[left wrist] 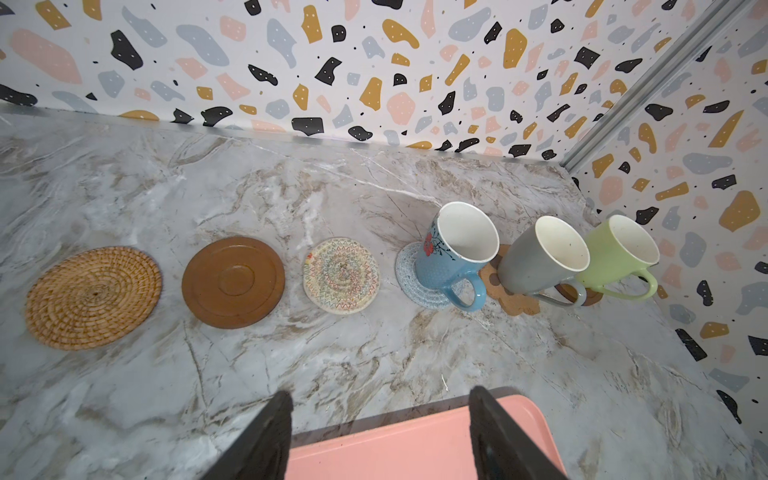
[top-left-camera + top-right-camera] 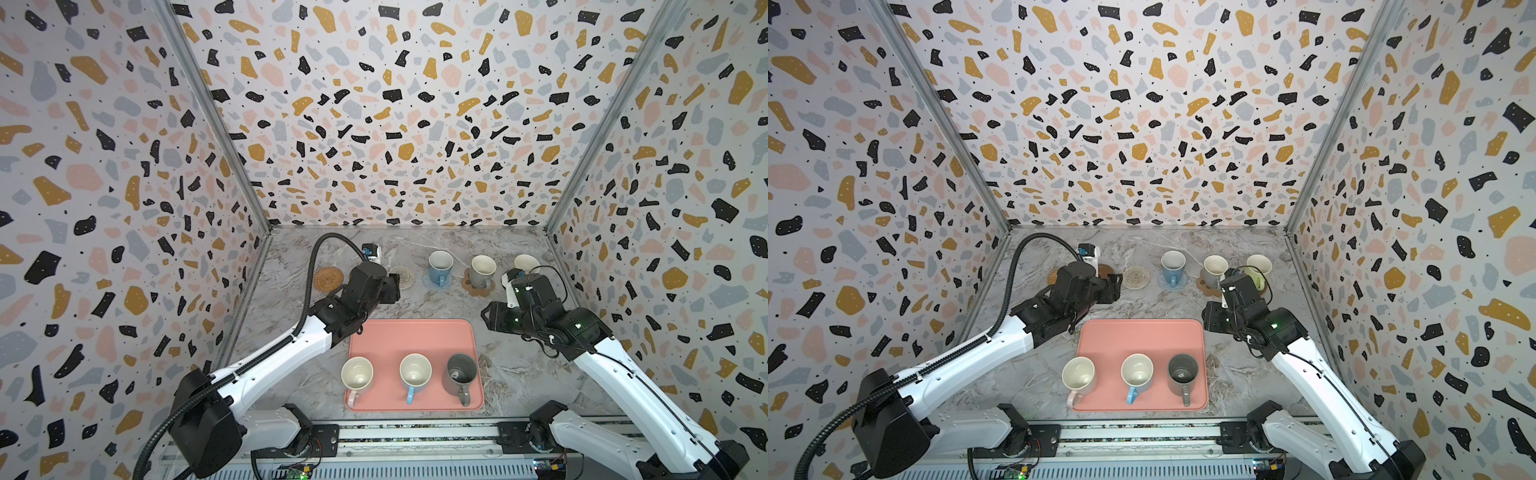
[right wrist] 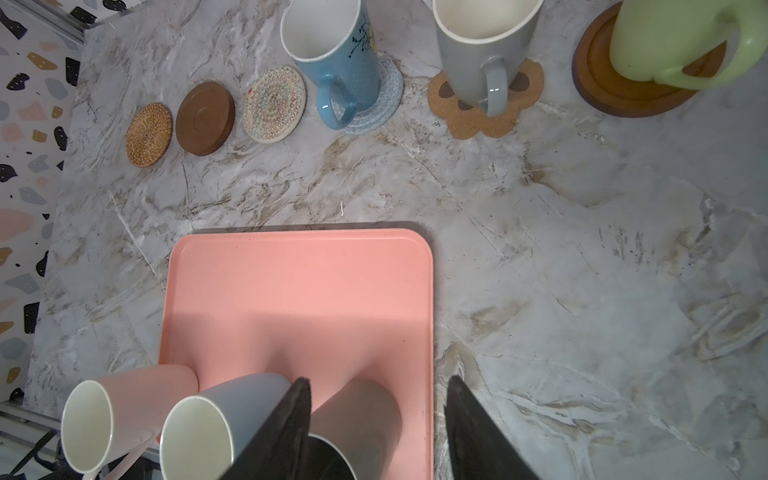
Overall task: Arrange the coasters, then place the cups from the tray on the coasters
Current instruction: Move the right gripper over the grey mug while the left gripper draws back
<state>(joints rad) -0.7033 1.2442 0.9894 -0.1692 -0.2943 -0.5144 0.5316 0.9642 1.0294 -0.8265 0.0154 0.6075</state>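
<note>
Left gripper (image 1: 380,392) released, empty, centre-left of both top views, near far edge of salmon-pink rectangular tray (image 2: 411,336). Right gripper (image 3: 379,379) spread, empty, centre-right. On tray, lower centre: pale pink ceramic mug (image 2: 357,372), light blue mug (image 2: 415,370), dark grey mug (image 2: 461,370). Upper centre: blue floral mug (image 2: 439,266), grey mug (image 2: 483,270), light green mug (image 2: 525,262), each on coasters (image 2: 430,284).

Six coasters (image 3: 148,135), six cups (image 3: 332,50), one tray (image 3: 299,291)

Three cups stand along the tray's (image 2: 415,336) near edge: a pale pink cup (image 2: 356,373), a light blue cup (image 2: 415,371) and a dark grey cup (image 2: 460,374). Behind it, a blue cup (image 2: 440,265) sits on a light-blue coaster (image 2: 428,284) and a grey cup (image 2: 483,270) on a tan paw coaster (image 2: 467,285). An orange-tan coaster (image 2: 328,278) lies bare at left.
</note>
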